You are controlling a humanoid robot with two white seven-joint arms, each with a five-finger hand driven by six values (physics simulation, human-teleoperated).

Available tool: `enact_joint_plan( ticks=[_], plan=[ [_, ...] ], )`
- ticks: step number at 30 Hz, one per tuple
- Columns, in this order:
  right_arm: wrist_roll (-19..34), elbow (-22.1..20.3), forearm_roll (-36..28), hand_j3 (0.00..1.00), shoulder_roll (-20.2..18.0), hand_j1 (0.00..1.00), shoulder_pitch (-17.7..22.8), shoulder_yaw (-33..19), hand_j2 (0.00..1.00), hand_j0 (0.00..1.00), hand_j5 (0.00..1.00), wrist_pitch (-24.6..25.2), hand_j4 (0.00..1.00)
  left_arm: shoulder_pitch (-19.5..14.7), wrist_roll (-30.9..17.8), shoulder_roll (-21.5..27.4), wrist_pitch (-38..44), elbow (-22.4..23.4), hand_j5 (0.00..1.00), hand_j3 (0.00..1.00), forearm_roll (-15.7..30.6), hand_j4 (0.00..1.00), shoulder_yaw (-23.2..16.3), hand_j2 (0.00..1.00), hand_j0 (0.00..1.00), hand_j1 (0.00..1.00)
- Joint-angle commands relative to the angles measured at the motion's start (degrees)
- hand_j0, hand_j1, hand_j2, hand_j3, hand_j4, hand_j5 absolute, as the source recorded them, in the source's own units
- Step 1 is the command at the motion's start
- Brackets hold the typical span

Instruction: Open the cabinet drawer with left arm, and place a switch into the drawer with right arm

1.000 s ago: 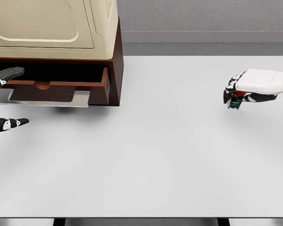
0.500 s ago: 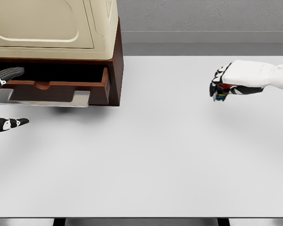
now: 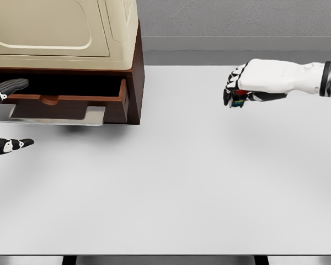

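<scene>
Right hand (image 3: 238, 91) pinching switch (image 3: 240, 100) above table (image 3: 182, 176); drawer (image 3: 66, 102) pulled out.

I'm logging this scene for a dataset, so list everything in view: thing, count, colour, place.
table: one, white, fills most of the view.
cabinet: one, cream top on dark wood, far left of the table.
drawer: one, dark wood, pulled open under the cabinet.
switch: one, small with several colours, held above the table at right.
wall: one, grey, behind the table.
left hand: one, black and white, left edge by the drawer front, fingers spread.
right hand: one, white and black, upper right, closed on the switch.
</scene>
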Motion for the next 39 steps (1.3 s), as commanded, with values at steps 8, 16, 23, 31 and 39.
enact_joint_plan(
  ticks=[8,16,23,31,39],
  plan=[
    [-0.03,0.03,-0.29,0.51,3.18,0.51,-2.20,2.24,0.51,0.51,0.51,0.17,0.51,0.00,0.03,0.03,0.16,0.01,1.00,1.00,0.45,1.00,0.00,1.00,1.00,1.00],
    [-0.03,0.03,-0.38,0.51,4.67,0.51,-4.13,3.03,0.51,0.51,0.51,0.17,0.51,0.00,0.03,-0.05,0.16,0.01,1.00,1.00,0.45,1.00,0.00,1.00,1.00,1.00],
    [-0.03,-0.06,-0.38,0.51,7.31,0.51,-5.98,3.91,0.51,0.51,0.51,0.17,0.51,0.00,0.03,-0.05,0.16,0.01,1.00,1.00,0.45,1.00,0.00,1.00,1.00,1.00],
    [-0.03,-0.06,-0.38,0.51,9.68,0.51,-8.00,4.35,0.51,0.51,0.51,0.17,0.51,0.00,0.03,0.03,0.16,-0.07,1.00,1.00,0.45,1.00,0.00,1.00,1.00,1.00],
    [-0.03,0.12,-0.38,0.51,12.32,0.51,-9.76,5.41,0.51,0.51,0.51,0.17,0.51,0.00,0.03,-0.05,0.16,-0.07,1.00,1.00,0.45,1.00,0.00,1.00,1.00,1.00]
  ],
)
